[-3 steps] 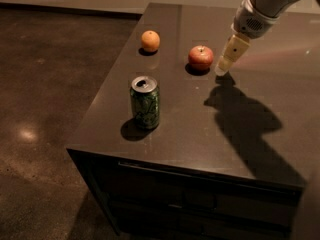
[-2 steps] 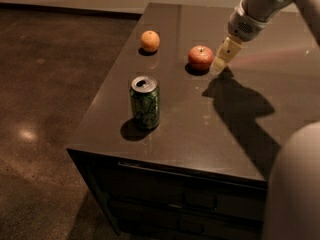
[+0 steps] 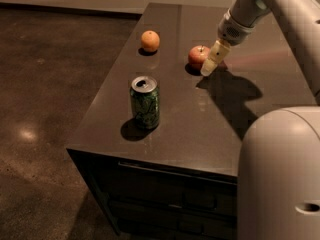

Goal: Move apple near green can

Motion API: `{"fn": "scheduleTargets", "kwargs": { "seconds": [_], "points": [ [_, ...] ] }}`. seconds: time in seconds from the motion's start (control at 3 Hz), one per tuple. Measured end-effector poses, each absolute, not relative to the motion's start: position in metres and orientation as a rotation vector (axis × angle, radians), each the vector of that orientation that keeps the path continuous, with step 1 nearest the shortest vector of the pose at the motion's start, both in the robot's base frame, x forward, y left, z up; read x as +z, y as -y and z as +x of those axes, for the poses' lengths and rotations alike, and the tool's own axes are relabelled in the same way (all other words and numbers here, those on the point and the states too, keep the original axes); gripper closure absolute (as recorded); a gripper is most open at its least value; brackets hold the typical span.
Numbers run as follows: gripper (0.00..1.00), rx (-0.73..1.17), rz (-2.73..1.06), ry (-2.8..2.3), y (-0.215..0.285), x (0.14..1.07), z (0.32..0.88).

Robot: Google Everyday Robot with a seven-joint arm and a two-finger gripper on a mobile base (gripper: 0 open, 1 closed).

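The red apple (image 3: 198, 57) with a short stem sits on the dark table (image 3: 200, 114), toward the back middle. The green can (image 3: 145, 102) stands upright nearer the front left, its silver top open. My gripper (image 3: 212, 61) hangs from the arm at the upper right, its pale tip low and in front of the apple's right side. The apple is about a can's height away from the can, behind and to its right.
A smaller orange fruit (image 3: 150, 40) lies at the back left of the table, left of the apple. The table's left edge drops to a dark floor (image 3: 45, 99). My arm's bulky lower part (image 3: 280, 174) fills the bottom right corner.
My gripper has moved left and down toward the apple, from a gap beside it to overlapping it in view. The apple, can and orange have not moved.
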State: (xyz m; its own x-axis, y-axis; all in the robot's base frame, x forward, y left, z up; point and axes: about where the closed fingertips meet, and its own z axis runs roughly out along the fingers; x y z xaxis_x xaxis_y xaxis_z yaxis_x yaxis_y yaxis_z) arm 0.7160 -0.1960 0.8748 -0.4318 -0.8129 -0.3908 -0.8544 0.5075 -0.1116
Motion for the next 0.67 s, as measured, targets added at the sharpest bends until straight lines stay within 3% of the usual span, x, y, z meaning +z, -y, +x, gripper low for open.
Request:
{"fn": "scheduleTargets", "kwargs": {
  "seconds": [0.33, 0.67],
  "points": [
    [0.00, 0.174, -1.385, -2.361, 0.1836, 0.8670, 0.7244],
    [0.18, 0.203, -1.390, -2.359, 0.1739, 0.8632, 0.7291]
  ]
}}
